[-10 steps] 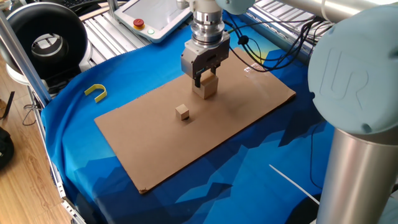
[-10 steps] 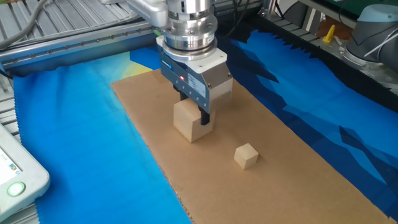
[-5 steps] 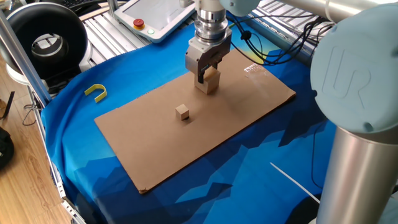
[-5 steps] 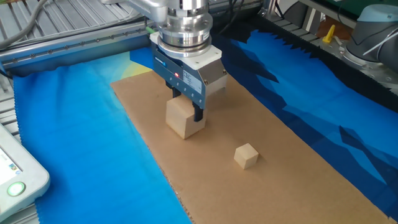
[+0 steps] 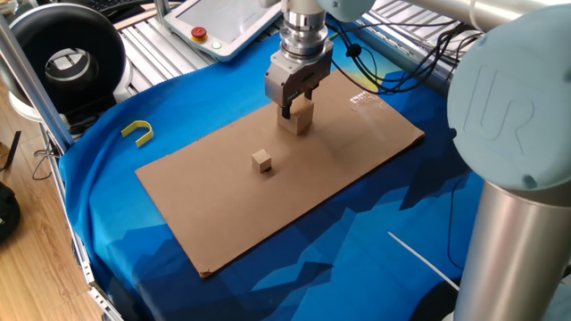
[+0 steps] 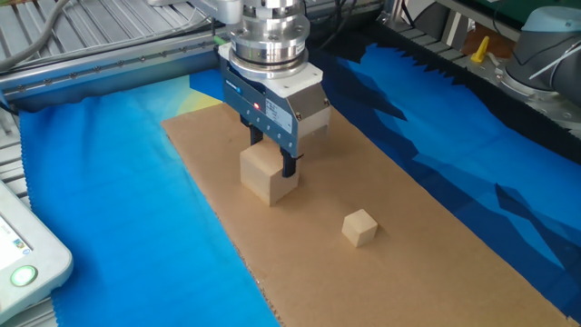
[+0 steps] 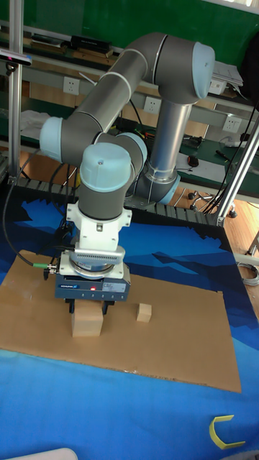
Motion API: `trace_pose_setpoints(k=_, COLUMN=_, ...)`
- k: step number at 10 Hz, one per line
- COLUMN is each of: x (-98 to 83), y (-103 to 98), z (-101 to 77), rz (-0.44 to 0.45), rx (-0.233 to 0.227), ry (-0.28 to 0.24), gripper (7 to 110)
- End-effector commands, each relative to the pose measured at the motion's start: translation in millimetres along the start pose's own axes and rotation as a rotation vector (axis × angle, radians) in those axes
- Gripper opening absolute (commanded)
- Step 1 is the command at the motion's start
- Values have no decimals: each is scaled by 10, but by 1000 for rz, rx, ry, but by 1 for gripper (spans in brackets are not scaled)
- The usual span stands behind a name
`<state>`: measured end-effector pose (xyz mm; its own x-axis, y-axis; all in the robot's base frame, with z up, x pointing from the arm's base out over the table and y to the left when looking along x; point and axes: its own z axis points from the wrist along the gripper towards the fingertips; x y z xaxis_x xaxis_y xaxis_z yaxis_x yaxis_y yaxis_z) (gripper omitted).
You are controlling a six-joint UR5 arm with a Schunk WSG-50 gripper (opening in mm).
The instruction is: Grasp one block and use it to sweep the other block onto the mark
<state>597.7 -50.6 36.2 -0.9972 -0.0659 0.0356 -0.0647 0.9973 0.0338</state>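
The grasp step is in hand. The gripper [image 6: 272,165] is opening around the large wooden cube [image 6: 266,174], with one dark finger [image 6: 290,166] seen at the cube's side in the other fixed view and the opposite finger hidden behind the block. The jaws are being opened wider than before. Whether the cube rests on the cardboard sheet [image 6: 427,245] or is lifted just clear of it cannot be told.

The small tan cube [image 6: 359,227] lies free on the cardboard, well apart from the large cube and nearer the middle of the sheet. In one fixed view the same pair is seen, the large wooden cube [image 5: 297,118] under the gripper [image 5: 291,111] and the small tan cube [image 5: 261,160] nearer the camera.

The dark mark cannot be made out in any view; only a whitish taped patch [image 5: 364,99] is seen near the far corner of the sheet, and it is not taken for the mark. The next move is therefore judged to require that the large cube be brought low behind the small one, on the side away from the mark, and pushed straight through.

No long axis is offered by either cube. The large one stands upright, its faces turned slightly askew to the sheet's edges.
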Motion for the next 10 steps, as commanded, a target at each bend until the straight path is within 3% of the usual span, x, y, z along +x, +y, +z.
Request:
trace_pose_setpoints(k=1, x=36, y=-9, z=12, rz=21, rx=-4, ry=16, gripper=66)
trace_pose_setpoints(k=4, x=72, y=78, z=-41, rz=1, rx=-40, ry=25, gripper=66)
trace_pose_setpoints(k=5, x=77, y=79, z=-57, rz=-13, rx=-40, ry=25, gripper=88)
trace_pose_setpoints(k=6, x=66, y=-6, z=-90, rz=-54, rx=-9, ry=18, gripper=88)
trace_pose_setpoints(k=7, x=40, y=-4, z=-133, rz=-69, rx=-10, ry=7, gripper=88)
trace_pose_setpoints(k=9, x=32, y=-75, z=-286, rz=-72, rx=28, ry=10, gripper=88)
trace_pose_setpoints(k=10, x=23, y=0, z=-396, rz=-49, rx=6, ry=6, gripper=88)
